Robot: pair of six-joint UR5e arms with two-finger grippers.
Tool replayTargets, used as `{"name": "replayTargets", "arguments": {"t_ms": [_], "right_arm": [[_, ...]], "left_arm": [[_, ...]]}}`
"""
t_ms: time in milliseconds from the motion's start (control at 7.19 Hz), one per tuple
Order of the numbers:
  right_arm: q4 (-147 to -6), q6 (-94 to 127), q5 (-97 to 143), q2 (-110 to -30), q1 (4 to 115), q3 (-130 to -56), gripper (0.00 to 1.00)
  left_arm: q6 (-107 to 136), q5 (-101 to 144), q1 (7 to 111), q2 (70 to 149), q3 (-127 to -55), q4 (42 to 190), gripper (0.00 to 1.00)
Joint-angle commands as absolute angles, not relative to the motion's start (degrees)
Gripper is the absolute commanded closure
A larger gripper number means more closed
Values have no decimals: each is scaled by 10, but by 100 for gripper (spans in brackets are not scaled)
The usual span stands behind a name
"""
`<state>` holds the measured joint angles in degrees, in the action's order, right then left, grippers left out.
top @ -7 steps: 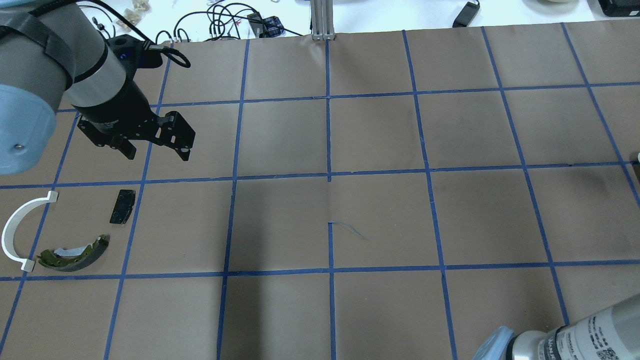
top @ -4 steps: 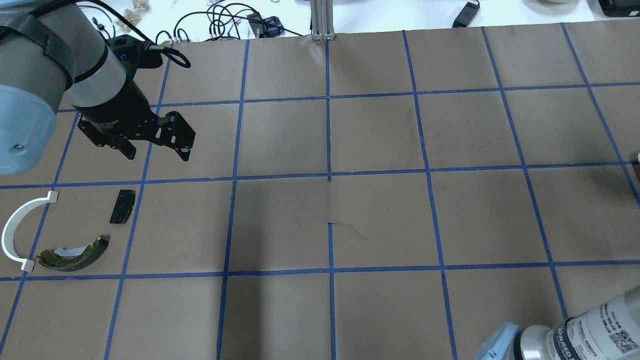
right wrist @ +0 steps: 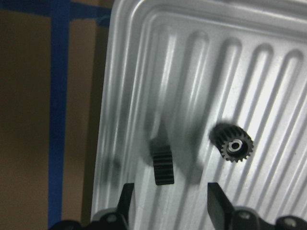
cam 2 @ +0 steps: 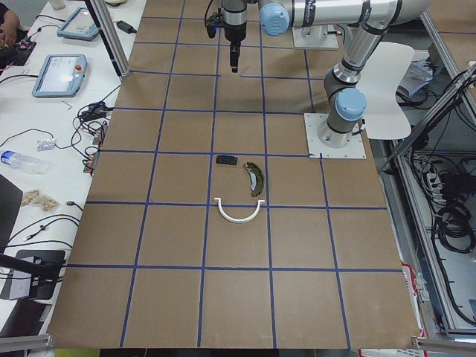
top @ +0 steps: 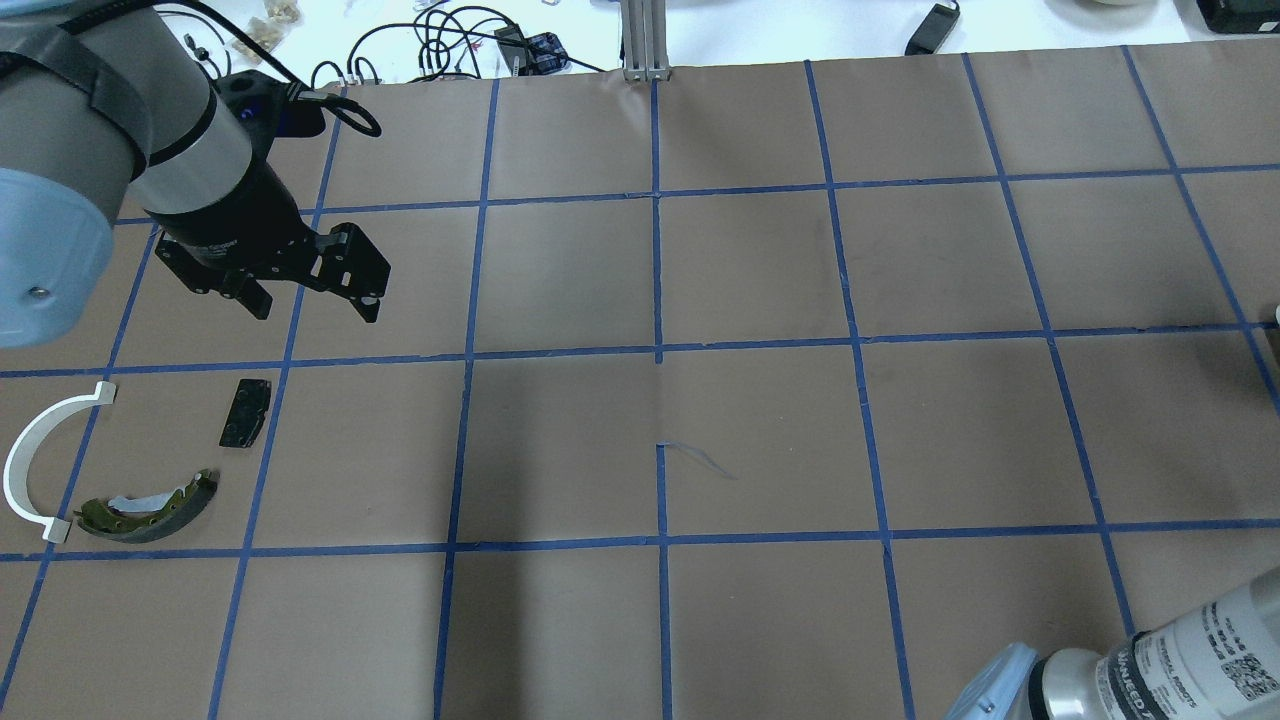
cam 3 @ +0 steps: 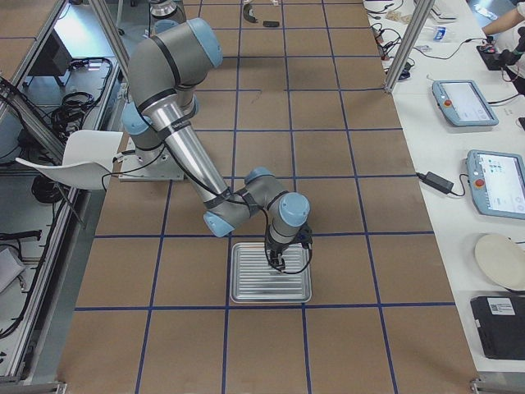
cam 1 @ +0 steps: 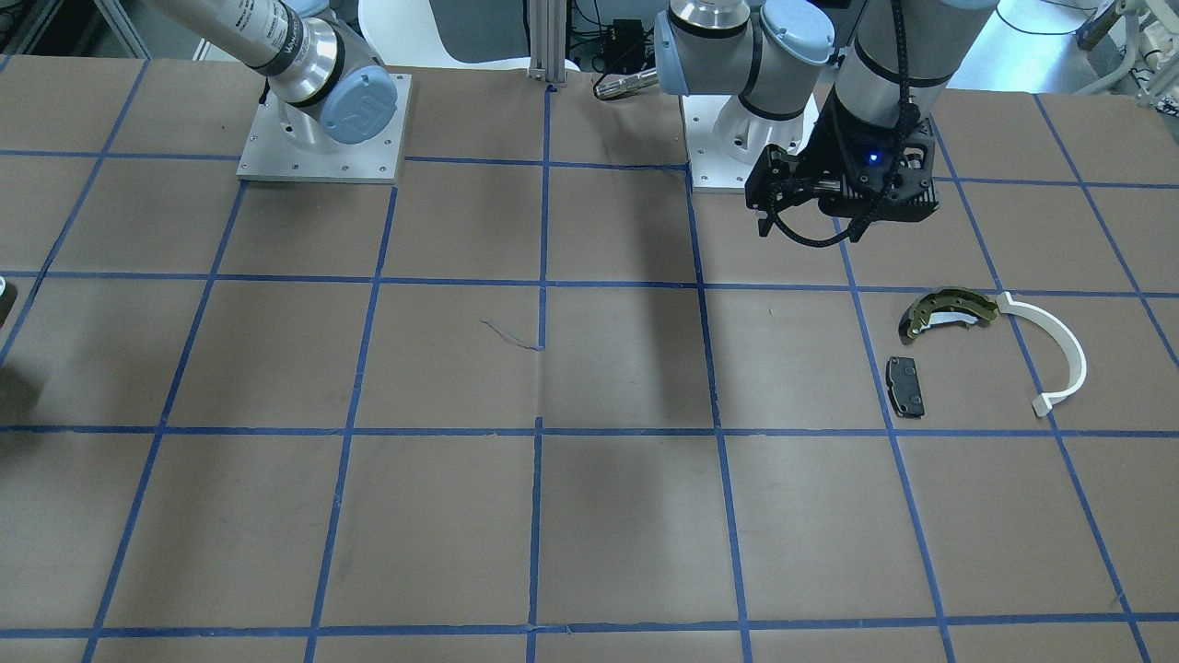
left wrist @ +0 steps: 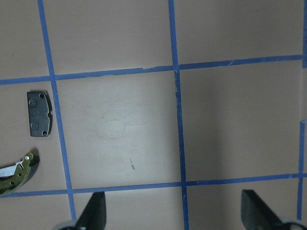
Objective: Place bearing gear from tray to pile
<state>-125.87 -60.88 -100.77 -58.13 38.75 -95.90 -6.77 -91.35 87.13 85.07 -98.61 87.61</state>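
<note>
In the right wrist view my right gripper (right wrist: 170,203) is open low over the ribbed silver tray (right wrist: 268,72). Two small black gears lie in the tray. One stands on edge (right wrist: 163,165) just ahead of the gap between the fingers. The other lies flat with a silver bearing centre (right wrist: 232,143), ahead of the right finger. The pile lies at the table's other end: an olive brake shoe (top: 150,510), a white arc strip (top: 30,460) and a black pad (top: 245,412). My left gripper (top: 317,308) is open and empty, held above the table beyond the pad.
The tray (cam 3: 246,291) sits near the table's right end, with my right arm (cam 3: 205,176) bent over it. Cables and small items (top: 450,40) lie past the table's far edge. Tablets (cam 3: 463,103) lie on the side bench.
My right arm's forearm has shifted a little to the right at the overhead view's lower edge. The left arm and the pile have not moved.
</note>
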Motion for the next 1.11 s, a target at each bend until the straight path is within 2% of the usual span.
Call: {"name": "replayTargets", "arguments": {"t_ms": [0,556,695,973], "right_arm": [[-1259,-609,-993,-582,388,-959,66],[-1260,-609,-958,-582,388,-958,65],[-1260,-609,-955,-582,388,-958,67],[-1262,-612,-956,-581,388,-958,100]], "left_arm": [[-68,-913,872,851,-986,875,0],[-67,-912,872,851,-986,873,0],[-68,-913,872,850,-986,873,0],[-68,-914,872,850,-985,873,0]]}}
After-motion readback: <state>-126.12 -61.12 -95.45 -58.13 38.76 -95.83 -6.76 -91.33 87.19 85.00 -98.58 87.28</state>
